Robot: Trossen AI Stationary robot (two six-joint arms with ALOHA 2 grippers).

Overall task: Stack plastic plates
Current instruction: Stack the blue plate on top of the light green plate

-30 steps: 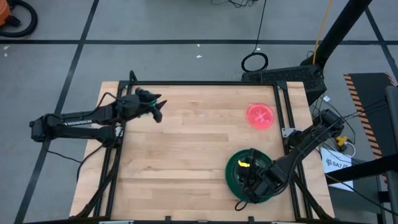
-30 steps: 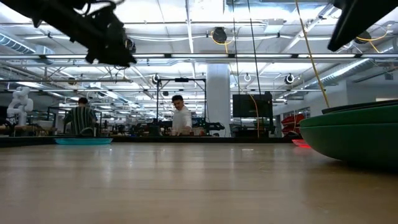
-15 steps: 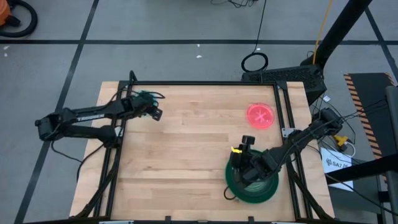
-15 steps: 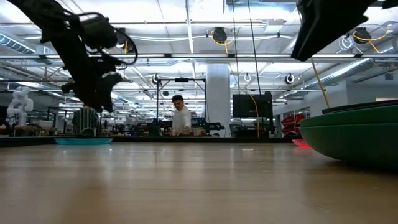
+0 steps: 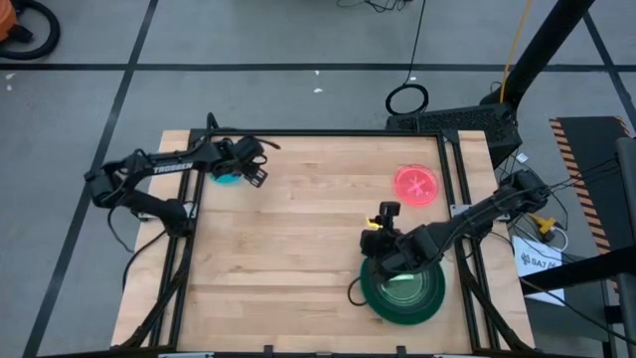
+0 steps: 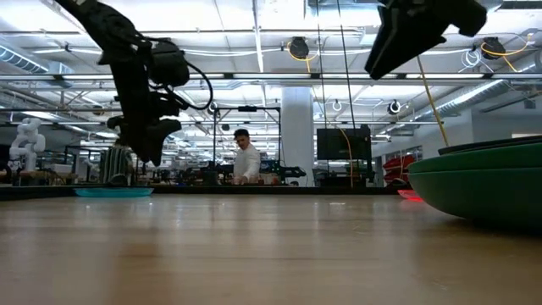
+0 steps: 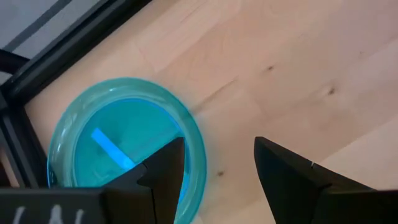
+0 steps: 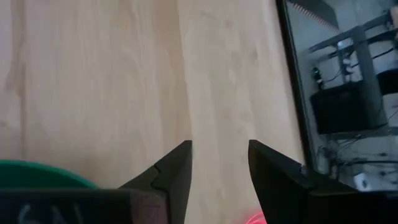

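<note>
The small translucent blue plate (image 7: 124, 146) lies flat near the table's far-left corner, partly under my left gripper (image 5: 227, 175). My left gripper (image 7: 217, 168) hangs open above its rim (image 6: 114, 192), fingers pointing down, without touching it. The stack (image 5: 402, 290) of large green plates with dark ones on top and a paler green centre rests near the near-right corner (image 6: 491, 182). My right gripper (image 5: 383, 224) is open, raised just beyond the stack's far edge (image 8: 43, 171). The small pink plate (image 5: 416, 185) lies flat toward the far-right.
A black frame rail (image 7: 68, 43) runs close behind the blue plate at the table's far-left edge. Bare wood (image 5: 298, 239) spreads between the blue plate and the stack. People and equipment show in the room beyond the table (image 6: 246, 161).
My left gripper has come down and tipped over to point down at the blue plate. My right gripper has risen off the green stack and moved toward the far edge, leaving the stack where it was.
</note>
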